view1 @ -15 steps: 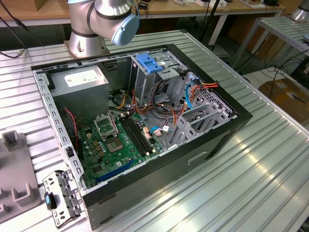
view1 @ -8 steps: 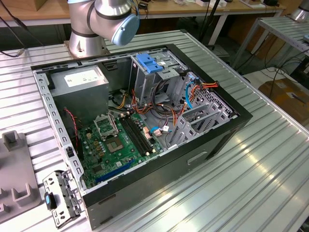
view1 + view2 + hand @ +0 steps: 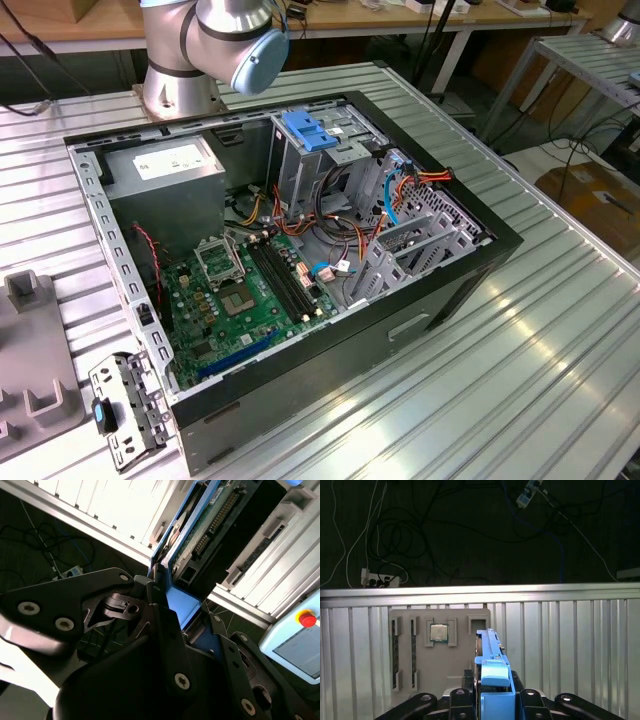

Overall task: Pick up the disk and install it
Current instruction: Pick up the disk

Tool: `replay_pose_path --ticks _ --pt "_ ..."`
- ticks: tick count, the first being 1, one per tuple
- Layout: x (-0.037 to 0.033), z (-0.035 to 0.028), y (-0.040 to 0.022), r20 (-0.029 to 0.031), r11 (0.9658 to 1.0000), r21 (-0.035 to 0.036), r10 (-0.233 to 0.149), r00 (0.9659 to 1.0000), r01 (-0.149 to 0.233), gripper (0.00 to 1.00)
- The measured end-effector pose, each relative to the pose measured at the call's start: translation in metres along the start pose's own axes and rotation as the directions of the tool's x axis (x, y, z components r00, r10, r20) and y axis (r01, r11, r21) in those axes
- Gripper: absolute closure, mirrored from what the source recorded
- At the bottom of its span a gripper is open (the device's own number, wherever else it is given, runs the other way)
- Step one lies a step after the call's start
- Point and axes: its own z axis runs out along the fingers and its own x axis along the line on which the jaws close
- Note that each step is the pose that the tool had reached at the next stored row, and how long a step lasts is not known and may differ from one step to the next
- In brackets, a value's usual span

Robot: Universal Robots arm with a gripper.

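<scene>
Right now the gripper (image 3: 492, 702) is clamped on the disk (image 3: 492, 672). Its black fingers (image 3: 462, 700) press on both sides of the blue carrier rail. The disk stands on edge between them, one narrow end pointing away from the wrist.

In the second wrist view the same grip shows from the side. The gripper (image 3: 182, 620) pinches the blue rail, and the disk (image 3: 210, 525) shows its green circuit-board face and a connector strip. The disk is clear of what lies under it.

Beyond the disk in the first wrist view a grey tray (image 3: 440, 665) lies flat on the ribbed metal table (image 3: 570, 645), near the table's edge. On the tray:
- a square chip (image 3: 438, 632) sits in a recess
- two memory sticks (image 3: 395, 650) sit in slots beside the chip

Past that table edge, cables (image 3: 420, 535) lie on the dark floor.

In the exterior view the arm (image 3: 210, 40) stands at one table edge. An open computer case (image 3: 430, 300) takes up the table's middle, its motherboard (image 3: 240, 300) exposed. A blue latch (image 3: 308, 130) tops the metal cage inside the case. The grey tray (image 3: 30, 380) sits at the table edge on the exterior view's left, apart from the case.
</scene>
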Motion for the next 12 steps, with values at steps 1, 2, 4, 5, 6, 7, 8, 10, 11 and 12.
replay_pose_path --ticks 1,2,4,5,6,7,8,10,11,12 --pt "0.0 -0.0004 0.0 0.0 1.0 0.0 0.0 1.0 0.0 0.63" --pt "0.0 -0.0008 0.0 0.0 1.0 -0.0001 0.0 1.0 0.0 0.63" --pt "-0.0001 -0.0018 0.0 0.0 1.0 0.0 0.0 1.0 0.0 0.63" --pt "-0.0001 -0.0022 0.0 0.0 1.0 0.0 0.0 1.0 0.0 0.63" --pt "-0.0001 -0.0026 0.0 0.0 1.0 -0.0001 0.0 1.0 0.0 0.63" --pt "-0.0001 -0.0031 0.0 -0.0001 1.0 -0.0001 0.0 1.0 0.0 0.63" --pt "-0.0002 -0.0037 0.0 0.0 1.0 -0.0001 0.0 1.0 0.0 0.63" --pt "-0.0002 -0.0047 0.0 0.0 1.0 0.0 0.0 1.0 0.0 0.63" --pt "-0.0002 -0.0054 -0.0001 0.0 1.0 0.0 0.0 1.0 0.0 0.63" --pt "-0.0003 -0.0062 -0.0001 0.0 1.0 -0.0001 0.0 1.0 0.0 0.63"
